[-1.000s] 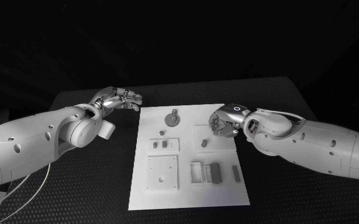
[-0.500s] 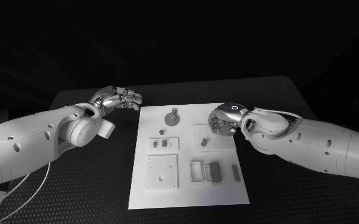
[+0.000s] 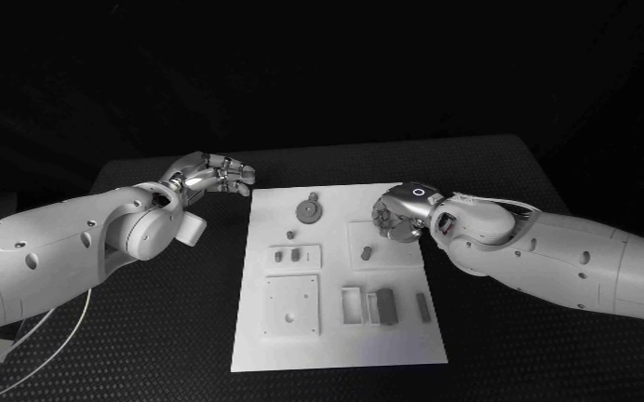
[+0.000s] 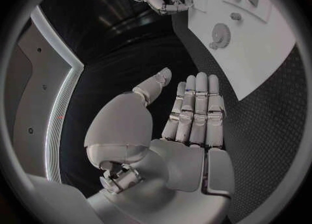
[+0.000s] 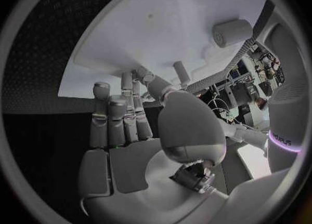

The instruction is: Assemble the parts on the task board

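No readable writing on task board [image 3: 336,276] parts.

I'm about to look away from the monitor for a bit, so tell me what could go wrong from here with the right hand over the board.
1. The right hand hangs low over the task board with curled fingers; coming down, it may nudge the small part just beside it.
2. The board seems to lie loose on the table, so a sideways push might slide it.
3. The left hand hovers off the board, open, and may not steady it.
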You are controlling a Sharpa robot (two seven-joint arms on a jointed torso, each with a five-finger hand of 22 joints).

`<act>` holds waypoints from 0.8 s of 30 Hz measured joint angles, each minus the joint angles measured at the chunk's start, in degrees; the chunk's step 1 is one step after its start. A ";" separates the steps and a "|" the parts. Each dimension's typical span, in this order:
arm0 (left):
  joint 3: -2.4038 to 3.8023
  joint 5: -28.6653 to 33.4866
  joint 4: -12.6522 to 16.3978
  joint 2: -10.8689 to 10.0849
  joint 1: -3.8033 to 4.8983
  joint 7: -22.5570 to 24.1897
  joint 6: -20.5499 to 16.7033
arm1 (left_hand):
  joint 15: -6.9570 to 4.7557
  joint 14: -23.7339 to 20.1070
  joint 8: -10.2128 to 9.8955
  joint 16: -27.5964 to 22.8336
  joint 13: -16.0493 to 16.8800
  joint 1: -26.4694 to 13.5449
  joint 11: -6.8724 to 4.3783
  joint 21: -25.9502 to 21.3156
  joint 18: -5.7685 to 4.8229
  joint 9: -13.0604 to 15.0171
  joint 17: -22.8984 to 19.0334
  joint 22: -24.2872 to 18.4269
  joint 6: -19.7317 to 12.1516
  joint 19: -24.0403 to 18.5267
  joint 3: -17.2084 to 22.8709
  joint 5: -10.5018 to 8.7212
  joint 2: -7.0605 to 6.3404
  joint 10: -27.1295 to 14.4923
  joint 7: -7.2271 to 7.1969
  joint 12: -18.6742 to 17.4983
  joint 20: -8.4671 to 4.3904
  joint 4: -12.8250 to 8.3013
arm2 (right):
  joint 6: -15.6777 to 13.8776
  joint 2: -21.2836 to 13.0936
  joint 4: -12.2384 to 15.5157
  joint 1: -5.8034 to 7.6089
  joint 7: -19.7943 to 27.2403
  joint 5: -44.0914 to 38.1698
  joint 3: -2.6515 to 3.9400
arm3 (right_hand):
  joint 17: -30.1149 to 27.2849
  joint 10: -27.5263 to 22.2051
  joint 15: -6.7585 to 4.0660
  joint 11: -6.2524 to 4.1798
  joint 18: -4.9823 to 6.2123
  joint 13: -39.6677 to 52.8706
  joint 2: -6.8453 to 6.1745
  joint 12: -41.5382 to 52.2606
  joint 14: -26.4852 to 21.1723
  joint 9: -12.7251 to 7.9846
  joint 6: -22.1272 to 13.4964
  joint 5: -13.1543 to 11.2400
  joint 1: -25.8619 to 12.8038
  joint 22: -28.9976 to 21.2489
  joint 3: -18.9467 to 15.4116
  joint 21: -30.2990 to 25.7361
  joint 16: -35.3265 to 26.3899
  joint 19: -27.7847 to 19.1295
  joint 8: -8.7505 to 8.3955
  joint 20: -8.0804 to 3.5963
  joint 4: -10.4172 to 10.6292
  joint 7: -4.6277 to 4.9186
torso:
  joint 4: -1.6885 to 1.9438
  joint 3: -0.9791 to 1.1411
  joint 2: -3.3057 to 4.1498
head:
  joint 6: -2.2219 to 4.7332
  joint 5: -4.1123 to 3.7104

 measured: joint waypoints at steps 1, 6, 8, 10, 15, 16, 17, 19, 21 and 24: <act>0.00 0.00 -0.03 0.00 0.00 -0.01 0.00 | 0.00 0.00 0.00 0.00 0.00 0.00 0.00 0.00 0.00 0.00 0.00 -0.05 0.00 0.00 0.00 0.00 0.00 0.00 0.00 0.00 0.00 0.00 | -0.05 0.00 0.00 -0.01 0.00 -0.06 -0.01 | 0.00 0.10 -0.10 -0.10 0.00 0.00 0.08 -0.06 0.10 0.00 0.12 0.00 0.08 0.00 0.00 0.00 0.00 0.02 0.00 0.02 0.00 -0.12 | 0.00 -0.01 0.00 | -0.02 0.00; 0.00 0.01 -0.29 0.05 0.00 -0.05 0.02 | 0.00 0.00 0.00 0.00 0.00 0.00 0.00 0.00 0.00 0.00 0.07 -0.05 0.00 0.00 0.00 0.00 0.00 0.00 0.00 0.00 0.00 0.00 | -0.47 -0.06 0.14 -0.07 0.00 -0.33 -0.06 | 0.00 0.72 -0.36 -0.12 0.00 -0.13 0.30 -0.27 0.38 -0.09 0.79 -0.01 0.31 0.00 -0.01 0.00 0.00 0.31 0.24 -0.10 -0.01 -0.20 | -0.02 -0.02 0.00 | -0.07 0.09; 0.00 0.01 -0.36 0.05 0.00 -0.05 0.02 | 0.00 0.00 0.00 0.00 -0.01 0.00 0.00 0.00 0.00 0.00 0.07 -0.11 0.00 0.00 0.00 0.00 0.00 0.00 0.00 0.00 0.00 0.00 | -0.64 -0.14 0.25 -0.10 -0.05 -0.35 -0.08 | 0.00 1.02 -0.42 -0.22 -0.01 -0.21 0.37 -0.09 0.58 -0.10 0.79 -0.17 0.37 0.00 -0.01 0.00 0.00 0.43 0.36 -0.18 -0.01 -0.20 | -0.02 0.00 0.00 | -0.04 0.17; 0.00 0.02 -0.42 0.05 0.00 -0.05 0.02 | 0.06 0.06 0.00 0.00 -0.05 0.00 0.00 0.00 0.00 0.00 0.07 -0.11 0.00 0.00 0.00 0.00 0.00 0.00 0.00 0.00 0.00 0.00 | -0.87 -0.31 0.51 -0.16 -0.22 -0.36 -0.10 | 0.00 1.11 -0.42 -0.32 -0.01 -0.14 0.51 -0.10 0.61 -0.11 0.98 -0.17 0.52 0.00 -0.07 0.00 0.00 0.51 0.36 -0.13 -0.07 -0.39 | -0.03 0.01 -0.01 | 0.03 0.25; 0.00 0.02 -0.48 0.05 0.00 -0.05 0.02 | 0.21 0.21 0.00 -0.22 -0.05 0.00 0.00 0.00 0.00 0.00 0.13 -0.16 0.00 0.00 0.00 0.00 0.00 0.00 0.00 0.00 0.00 0.00 | -1.29 -0.83 1.32 -0.31 -0.83 -0.38 -0.03 | 0.01 1.64 -0.70 -0.41 -0.03 -0.21 0.70 -0.30 0.92 -0.10 1.35 -0.17 0.71 0.00 -0.09 0.00 0.00 0.81 0.35 -0.40 -0.07 -0.26 | -0.05 0.05 0.00 | 0.07 0.36; 0.00 0.02 -0.56 0.07 0.00 -0.05 0.02 | 0.21 0.21 0.00 -0.22 -0.05 0.00 0.00 0.00 0.00 0.00 0.12 -0.16 0.00 0.00 0.00 0.00 0.00 0.00 0.00 0.00 0.00 0.00 | -1.30 -0.97 1.55 -0.34 -0.99 -0.38 0.02 | 0.01 1.65 -0.70 -0.41 -0.03 -0.21 0.74 -0.30 0.92 -0.09 1.41 -0.17 0.75 0.00 -0.09 0.00 0.00 0.85 0.35 -0.36 -0.07 -0.32 | -0.05 0.05 0.00 | 0.08 0.42; -0.01 0.02 -0.62 0.08 0.00 -0.05 0.02 | 0.21 0.21 0.00 -0.22 -0.05 0.00 0.00 0.00 0.00 0.00 0.12 -0.16 0.00 0.00 0.00 0.00 0.00 0.00 0.00 0.00 0.00 0.00 | -1.29 -1.06 1.71 -0.34 -1.10 -0.38 0.04 | 0.00 1.66 -0.70 -0.40 -0.03 -0.21 0.74 -0.30 0.93 -0.05 1.41 -0.18 0.75 0.00 -0.10 0.00 0.00 0.90 0.51 -0.32 -0.08 -0.32 | -0.05 0.05 0.00 | 0.08 0.44; -0.01 0.02 -0.74 0.09 0.00 -0.05 0.02 | 0.21 0.21 0.00 -0.22 -0.05 0.00 0.00 0.00 0.00 0.00 0.13 -0.16 0.00 0.00 0.00 0.00 0.00 0.00 0.00 0.00 0.00 0.00 | -1.25 -1.22 2.05 -0.22 -1.28 -0.37 0.11 | 0.01 1.72 -0.70 -0.34 -0.03 -0.18 0.74 -0.30 0.93 -0.03 1.42 -0.18 0.75 0.00 -0.17 0.00 0.00 0.91 0.63 -0.33 -0.14 -0.31 | -0.07 0.05 0.00 | 0.08 0.52; -0.01 0.03 -0.83 0.09 0.00 -0.04 0.02 | 0.21 0.21 0.00 -0.22 -0.05 0.00 0.00 0.00 0.00 -0.04 0.18 -0.16 0.00 0.00 0.00 0.00 0.00 0.00 0.00 0.00 0.00 0.00 | -1.14 -1.36 2.51 0.11 -1.36 -0.36 0.24 | 0.01 1.86 -0.63 -0.46 -0.03 0.03 0.74 -0.29 1.01 -0.03 1.42 -0.18 0.75 0.00 -0.17 0.00 0.01 0.93 0.63 -0.32 -0.15 -0.31 | -0.09 0.05 0.00 | 0.08 0.56; -0.01 0.03 -0.94 0.09 0.00 -0.02 0.02 | 0.21 0.21 0.00 -0.22 -0.04 0.00 0.00 0.00 0.00 -0.04 0.18 -0.21 0.00 0.00 0.00 0.00 0.00 0.00 0.00 0.00 0.00 0.00 | -0.97 -1.55 3.21 0.56 -1.36 -0.30 0.65 | 0.01 1.94 -0.76 -0.53 -0.03 -0.05 0.74 -0.29 0.88 -0.01 1.42 -0.18 0.75 0.00 -0.17 0.00 0.01 0.97 0.63 -0.29 -0.15 -0.31 | -0.10 0.05 0.00 | 0.02 0.64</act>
